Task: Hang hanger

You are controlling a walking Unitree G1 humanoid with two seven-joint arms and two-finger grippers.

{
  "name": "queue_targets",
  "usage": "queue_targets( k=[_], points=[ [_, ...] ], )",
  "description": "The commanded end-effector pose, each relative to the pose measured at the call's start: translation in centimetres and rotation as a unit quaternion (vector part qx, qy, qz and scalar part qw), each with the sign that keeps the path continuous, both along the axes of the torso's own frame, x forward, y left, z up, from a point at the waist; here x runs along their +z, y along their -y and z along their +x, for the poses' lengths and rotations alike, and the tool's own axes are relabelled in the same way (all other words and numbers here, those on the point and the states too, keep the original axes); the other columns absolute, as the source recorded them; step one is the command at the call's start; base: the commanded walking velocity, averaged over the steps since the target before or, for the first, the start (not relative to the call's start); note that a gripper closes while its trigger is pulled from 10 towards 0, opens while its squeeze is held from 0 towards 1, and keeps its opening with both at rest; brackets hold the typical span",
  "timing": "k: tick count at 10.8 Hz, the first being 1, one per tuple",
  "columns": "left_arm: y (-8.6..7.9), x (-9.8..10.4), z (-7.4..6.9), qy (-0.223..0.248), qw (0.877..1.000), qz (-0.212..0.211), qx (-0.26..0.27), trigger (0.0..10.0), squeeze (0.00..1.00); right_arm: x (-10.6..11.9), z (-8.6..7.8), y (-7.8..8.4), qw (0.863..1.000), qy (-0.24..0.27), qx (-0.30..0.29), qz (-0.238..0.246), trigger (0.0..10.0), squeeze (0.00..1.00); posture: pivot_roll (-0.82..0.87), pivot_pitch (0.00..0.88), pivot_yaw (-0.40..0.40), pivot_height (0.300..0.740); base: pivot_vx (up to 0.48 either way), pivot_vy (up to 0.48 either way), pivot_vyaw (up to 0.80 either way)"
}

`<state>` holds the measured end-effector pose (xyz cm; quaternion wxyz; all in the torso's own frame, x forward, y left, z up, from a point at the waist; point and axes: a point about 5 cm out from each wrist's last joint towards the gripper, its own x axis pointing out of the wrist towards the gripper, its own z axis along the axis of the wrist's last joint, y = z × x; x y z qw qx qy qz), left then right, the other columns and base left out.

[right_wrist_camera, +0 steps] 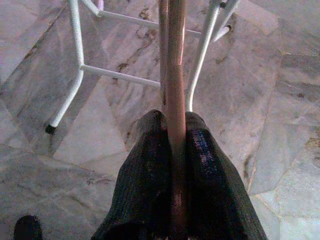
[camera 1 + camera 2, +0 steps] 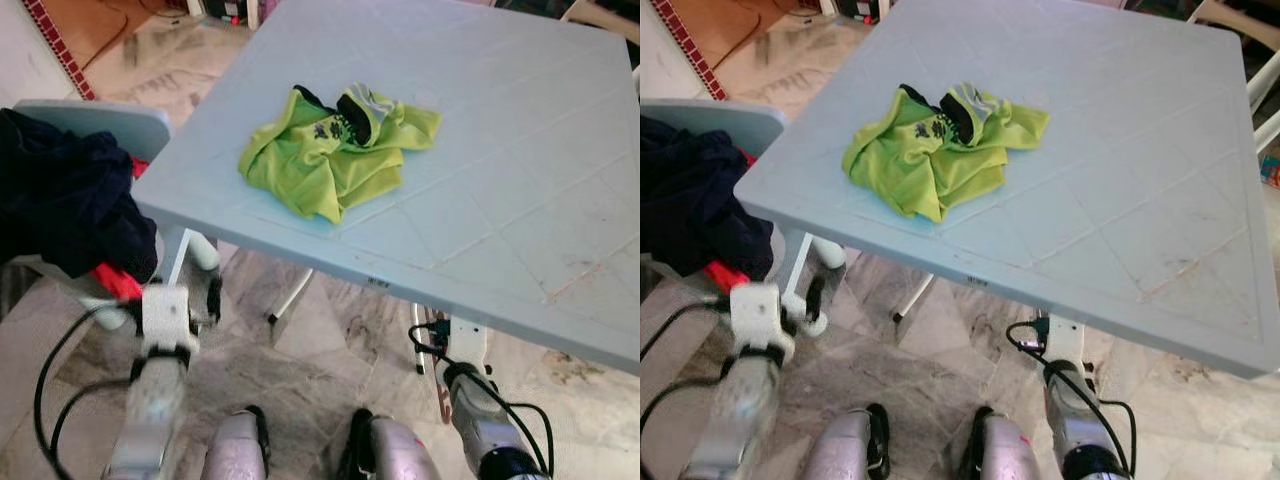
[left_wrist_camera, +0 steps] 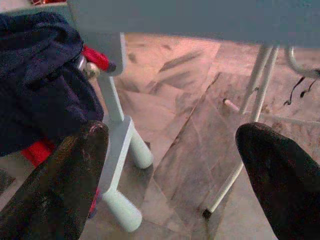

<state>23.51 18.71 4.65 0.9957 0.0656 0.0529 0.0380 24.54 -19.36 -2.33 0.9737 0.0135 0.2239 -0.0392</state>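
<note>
The pinkish hanger [image 1: 172,75] was clamped between the fingers of the right gripper [image 1: 172,150], low in the frame under the table [image 2: 520,200]. The left gripper [image 3: 170,165] was held wide apart beside dark clothes [image 2: 60,195], lower left.

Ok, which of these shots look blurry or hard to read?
Eye views: left gripper smeared by motion, green shirt fairly clear. Left wrist view: near fingers soft, floor clearer. Right wrist view: hanger fairly clear up close.
</note>
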Motion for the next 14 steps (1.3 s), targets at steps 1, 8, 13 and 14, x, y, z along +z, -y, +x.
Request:
queue_targets(
  k=[1, 8, 13, 14],
  points=[
    [0.1, 0.6, -0.1, 0.017, 1.0, 0.02, -0.012, 10.0, 0.0, 1.8, 1.2, 0.1, 0.998, 0.068, -0.003, 0.012, 10.0, 0.0, 0.11, 0.138, -0.054, 0.74, 0.0, 0.0, 0.0],
    [2.8, 1.4, 1.8, 0.022, 0.998, 0.018, -0.059, 10.0, 0.0, 2.2, 2.7, -0.1, 0.998, 0.056, -0.022, 0.028, 10.0, 0.0, 0.11, 0.132, -0.04, 0.74, -0.121, 0.0, 0.0],
    [2.6, 2.0, 2.7, 0.031, 0.998, 0.007, -0.048, 10.0, 0.0, 2.8, 3.7, -0.2, 0.998, 0.058, -0.025, 0.024, 10.0, 0.0, 0.11, 0.136, -0.047, 0.74, -0.272, 0.0, -0.16],
    [2.7, 1.9, 2.8, 0.031, 0.998, 0.004, -0.045, 10.0, 0.0, 2.8, 3.8, -0.1, 0.998, 0.056, -0.024, 0.022, 10.0, 0.0, 0.11, 0.136, -0.05, 0.74, -0.304, 0.0, 0.0]
  ],
)
